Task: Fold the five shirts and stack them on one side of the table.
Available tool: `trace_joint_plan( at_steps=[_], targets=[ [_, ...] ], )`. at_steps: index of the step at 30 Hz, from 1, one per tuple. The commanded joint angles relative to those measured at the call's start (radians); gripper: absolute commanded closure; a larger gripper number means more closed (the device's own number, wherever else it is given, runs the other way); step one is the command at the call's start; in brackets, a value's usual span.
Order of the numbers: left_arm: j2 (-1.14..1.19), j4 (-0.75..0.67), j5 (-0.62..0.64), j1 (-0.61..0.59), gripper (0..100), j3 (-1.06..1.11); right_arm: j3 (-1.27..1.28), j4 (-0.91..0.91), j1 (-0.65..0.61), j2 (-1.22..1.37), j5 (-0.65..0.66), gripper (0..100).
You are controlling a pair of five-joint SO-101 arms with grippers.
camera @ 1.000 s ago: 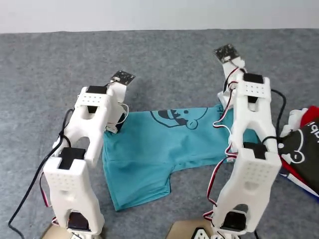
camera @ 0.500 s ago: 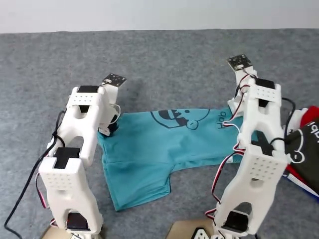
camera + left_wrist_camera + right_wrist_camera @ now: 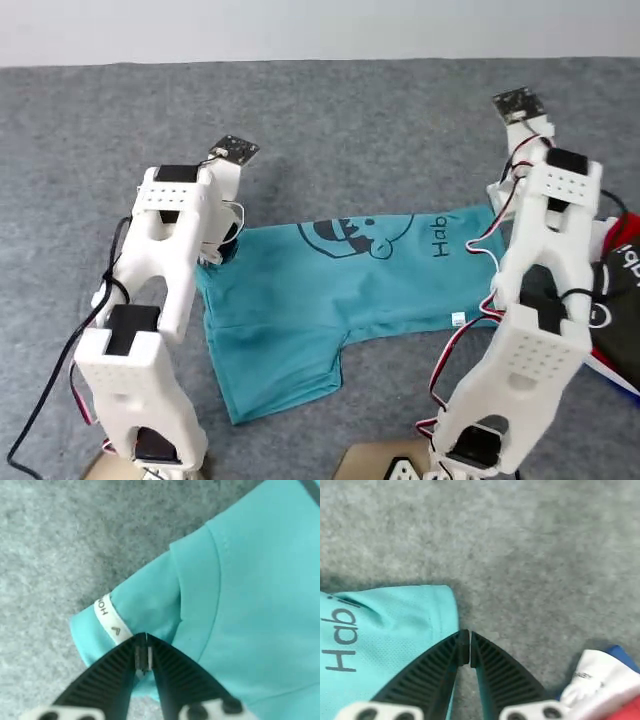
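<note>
At centre of the grey desk (image 3: 350, 130), the teal shirt (image 3: 320, 290) lies stretched wider than a second ago; left end effector (image 3: 144, 652) and right end effector (image 3: 465, 647), each shut at an opposite edge, have drawn apart, apparently flattening it for folding.

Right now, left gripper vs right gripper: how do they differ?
The left gripper is over a folded shirt corner by a white tag; the right gripper sits just at the shirt's edge, mostly over bare table. The left gripper is at the shirt's end away from the pile of other shirts; the right gripper is beside it. Shared: both jaws shut.
</note>
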Motion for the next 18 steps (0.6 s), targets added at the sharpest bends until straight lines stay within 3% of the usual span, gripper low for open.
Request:
trace_joint_plan(
  at_steps=[1, 10, 18],
  targets=[
    [-0.069, 0.005, -0.015, 0.021, 99, -0.022, -0.046, -0.002, -0.008, -0.067, -0.009, 98.8],
    [0.057, -0.058, -0.015, 0.018, 99, -0.027, -0.048, -0.168, -0.114, 0.117, -0.009, 98.8],
    [0.095, -0.058, -0.017, -0.015, 99, -0.025, -0.104, -0.171, -0.079, 0.219, -0.005, 98.8]
  ],
)
